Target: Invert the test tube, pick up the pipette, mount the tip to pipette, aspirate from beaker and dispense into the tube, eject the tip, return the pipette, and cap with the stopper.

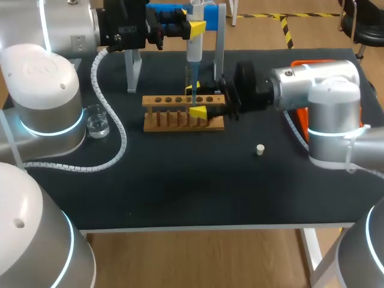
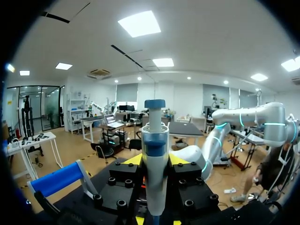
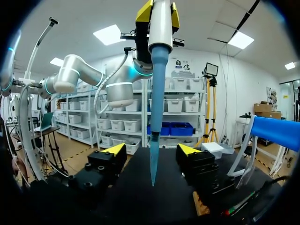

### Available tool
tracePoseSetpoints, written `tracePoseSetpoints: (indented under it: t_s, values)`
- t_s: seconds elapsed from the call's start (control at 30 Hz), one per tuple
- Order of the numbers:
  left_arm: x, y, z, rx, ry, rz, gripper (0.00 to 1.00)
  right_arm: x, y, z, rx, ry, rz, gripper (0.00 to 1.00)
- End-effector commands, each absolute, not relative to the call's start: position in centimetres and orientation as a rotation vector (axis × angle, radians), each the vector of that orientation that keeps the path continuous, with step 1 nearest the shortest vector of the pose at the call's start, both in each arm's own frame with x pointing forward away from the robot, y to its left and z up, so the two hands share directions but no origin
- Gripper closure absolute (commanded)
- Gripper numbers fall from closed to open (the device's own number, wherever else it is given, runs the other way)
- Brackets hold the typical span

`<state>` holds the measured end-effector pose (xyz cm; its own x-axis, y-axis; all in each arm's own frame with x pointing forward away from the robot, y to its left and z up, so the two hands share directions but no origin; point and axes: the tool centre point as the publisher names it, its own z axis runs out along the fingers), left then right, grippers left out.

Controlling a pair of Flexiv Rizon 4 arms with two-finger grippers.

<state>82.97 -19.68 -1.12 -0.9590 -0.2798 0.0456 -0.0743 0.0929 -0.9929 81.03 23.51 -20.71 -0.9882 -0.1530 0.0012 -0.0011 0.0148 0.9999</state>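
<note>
Left gripper (image 2: 156,160) pinches my white, blue-tipped pipette (image 2: 154,136), its tip hanging between the spread fingers of my right gripper (image 3: 151,151).

Just right of the rack's centre, the pipette tip is hanging in front of a hole, and the right claw (image 1: 195,101) is in front of the pegs. From above a clear test tube can be seen standing there, and only the right wrist view is taking in part of the rack. The pipette (image 2: 154,154) is running out of the left wrist view just below the left claw (image 2: 155,161) — its tip is being cut away. In the right wrist view its body is being cut off above that claw. Left of the rack, the liquid level in the beaker (image 1: 97,120) is showing too small to judge.
</note>
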Motion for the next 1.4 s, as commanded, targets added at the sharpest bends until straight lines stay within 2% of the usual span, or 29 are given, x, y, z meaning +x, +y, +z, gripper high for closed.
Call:
tracePoseSetpoints:
  t_s: [0.03, 0.93, 1.4]
  values:
    - [82.9, -19.6, -1.2, -0.359, 2.198, -1.988, 1.0, 80.5, 22.6, -21.0, 0.158, -2.168, -2.121, 0.0]
    - [82.9, -19.6, -1.2, -0.359, 2.198, -1.988, 1.0, 78.4, 14.1, -24.1, 0.017, -2.284, -2.076, 0.0]
    - [82.9, -19.6, -1.2, -0.359, 2.198, -1.988, 1.0, 78.4, 14.1, -24.1, 0.017, -2.284, -2.076, 0.0]
